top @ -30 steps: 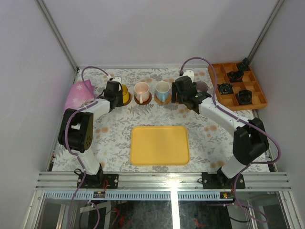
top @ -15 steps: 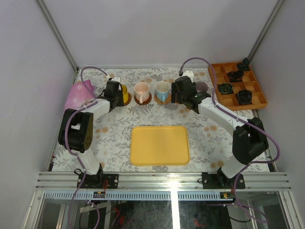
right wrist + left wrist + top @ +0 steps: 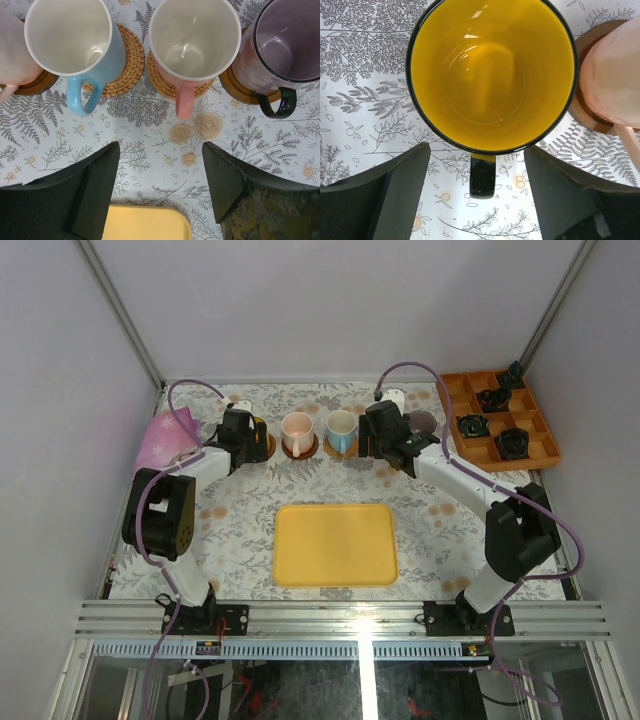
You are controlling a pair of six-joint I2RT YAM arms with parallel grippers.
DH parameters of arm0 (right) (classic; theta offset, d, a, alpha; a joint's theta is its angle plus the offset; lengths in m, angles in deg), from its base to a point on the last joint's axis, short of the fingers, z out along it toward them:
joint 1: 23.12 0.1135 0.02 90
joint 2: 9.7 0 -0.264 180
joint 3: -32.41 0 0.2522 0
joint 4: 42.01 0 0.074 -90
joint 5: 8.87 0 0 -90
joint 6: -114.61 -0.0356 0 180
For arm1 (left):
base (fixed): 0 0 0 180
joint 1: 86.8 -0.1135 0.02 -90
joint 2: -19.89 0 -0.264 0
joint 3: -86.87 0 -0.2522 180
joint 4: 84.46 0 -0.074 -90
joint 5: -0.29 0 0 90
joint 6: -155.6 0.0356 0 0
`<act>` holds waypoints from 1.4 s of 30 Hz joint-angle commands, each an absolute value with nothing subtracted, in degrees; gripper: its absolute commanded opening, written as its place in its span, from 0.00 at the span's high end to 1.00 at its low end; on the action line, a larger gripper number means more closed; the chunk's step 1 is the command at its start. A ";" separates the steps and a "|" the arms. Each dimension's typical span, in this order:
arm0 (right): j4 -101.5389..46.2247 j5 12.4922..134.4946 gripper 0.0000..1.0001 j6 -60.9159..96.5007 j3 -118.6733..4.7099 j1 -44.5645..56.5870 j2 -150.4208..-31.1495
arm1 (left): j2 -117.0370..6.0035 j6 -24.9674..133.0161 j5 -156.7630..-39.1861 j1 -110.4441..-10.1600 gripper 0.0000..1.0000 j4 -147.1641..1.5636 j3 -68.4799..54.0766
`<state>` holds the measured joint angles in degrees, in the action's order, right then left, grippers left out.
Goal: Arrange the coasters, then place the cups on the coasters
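Holding my left gripper (image 3: 476, 157) and right gripper (image 3: 160, 150) spread wide, nothing in either
The left one straddles the handle of the yellow cup (image 3: 492, 75) without touching it; the right one hovers near the salmon cup (image 3: 192, 40), which sits on a coaster (image 3: 156, 77) between the blue cup (image 3: 67, 35) and the mauve cup (image 3: 287, 42)

Plain pale walls (image 3: 330, 300) enclose a floral-patterned table (image 3: 240, 525).

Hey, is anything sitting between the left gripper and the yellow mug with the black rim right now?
Nothing visible does. The left gripper is open, its fingers either side of the black handle of the yellow mug. The pale pink mug on its round wooden coaster stands beside it, not between.
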<state>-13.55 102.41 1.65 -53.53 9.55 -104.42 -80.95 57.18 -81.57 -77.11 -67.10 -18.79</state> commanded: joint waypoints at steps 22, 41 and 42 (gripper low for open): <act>-14.50 104.54 0.01 -1.35 -53.20 -17.25 -93.94 | -61.66 48.50 -59.23 -79.35 0.00 -48.96 -10.06; -19.46 121.31 0.01 3.10 -43.46 -25.49 -78.52 | -50.08 36.32 -55.11 -91.24 0.00 -38.83 -14.16; -19.39 121.46 0.01 3.32 -43.53 -25.49 -78.60 | -50.19 35.73 -53.85 -91.25 0.00 -38.03 -14.23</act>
<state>-17.05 117.56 1.43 -43.39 -25.49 -79.61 -50.72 39.65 -59.96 -91.29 -40.96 -13.09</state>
